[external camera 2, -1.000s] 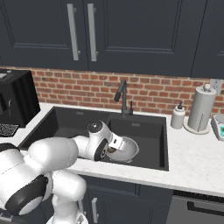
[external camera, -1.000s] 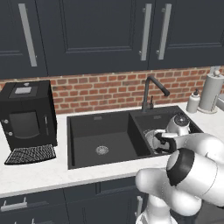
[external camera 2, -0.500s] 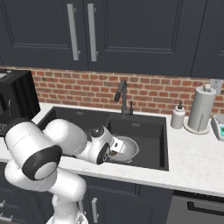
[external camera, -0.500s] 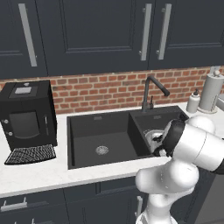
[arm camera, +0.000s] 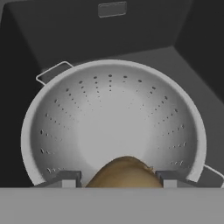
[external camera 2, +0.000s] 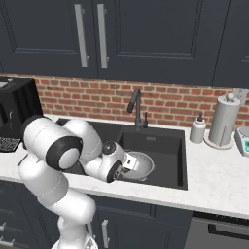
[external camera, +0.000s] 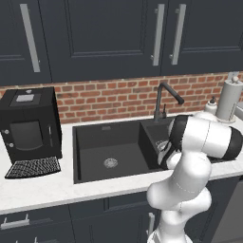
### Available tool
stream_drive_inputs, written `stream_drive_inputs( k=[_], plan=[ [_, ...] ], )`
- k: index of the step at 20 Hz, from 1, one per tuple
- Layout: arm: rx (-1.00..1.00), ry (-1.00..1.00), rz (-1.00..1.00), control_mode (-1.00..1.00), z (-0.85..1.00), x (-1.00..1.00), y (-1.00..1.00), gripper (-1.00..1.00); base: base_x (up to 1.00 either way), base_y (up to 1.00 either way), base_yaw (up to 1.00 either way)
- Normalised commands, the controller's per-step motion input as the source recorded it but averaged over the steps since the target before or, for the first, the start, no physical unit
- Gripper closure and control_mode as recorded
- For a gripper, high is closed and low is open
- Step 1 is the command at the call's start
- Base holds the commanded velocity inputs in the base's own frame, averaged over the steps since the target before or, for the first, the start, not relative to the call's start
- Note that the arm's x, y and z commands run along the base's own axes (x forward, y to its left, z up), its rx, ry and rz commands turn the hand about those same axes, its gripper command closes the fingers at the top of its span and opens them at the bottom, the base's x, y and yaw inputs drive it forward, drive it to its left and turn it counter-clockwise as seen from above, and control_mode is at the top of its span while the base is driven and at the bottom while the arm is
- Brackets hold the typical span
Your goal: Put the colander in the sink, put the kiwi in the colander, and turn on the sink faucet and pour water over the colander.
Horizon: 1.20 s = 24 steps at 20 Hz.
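Here, your gripper [arm camera: 118,177] hung over the colander [arm camera: 113,124], its jaws closed on the kiwi [arm camera: 124,173], which sat between the fingertips [arm camera: 65,178]. The colander rested in the right basin of the sink [external camera 2: 168,146], its bowl bare beneath the fruit. The sink faucet [external camera 2: 135,108] stood behind it at the back rim.

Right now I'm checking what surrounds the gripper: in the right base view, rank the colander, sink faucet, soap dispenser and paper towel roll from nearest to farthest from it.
From the gripper:
1. Colander, right beside it in the sink's right basin.
2. Sink faucet, behind the basin.
3. Soap dispenser, on the counter to the right.
4. Paper towel roll, farther right.
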Motion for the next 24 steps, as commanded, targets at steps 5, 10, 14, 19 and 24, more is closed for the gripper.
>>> stream_drive_inputs(
  k=[5, 10, 14, 19, 24],
  plan=[
    [0.0, 0.01, 0.0, -1.0, 0.0, 0.23, 0.0, -1.0, 0.0, 0.0, 0.0],
    [0.0, 0.0, 0.0, -1.0, 0.01, 0.1, -0.01, -1.0, 0.0, 0.0, 0.0],
    [0.0, 0.0, 0.0, -1.0, 0.21, 0.0, -0.09, -1.0, 0.0, 0.0, 0.0],
    [0.04, 0.0, 0.0, -1.0, 0.66, -0.04, -0.13, -1.0, 0.0, 0.0, 0.0],
    [0.11, -0.04, 0.0, -1.0, 1.0, -0.36, -0.03, -1.0, 0.0, 0.0, 0.0]
  ],
)
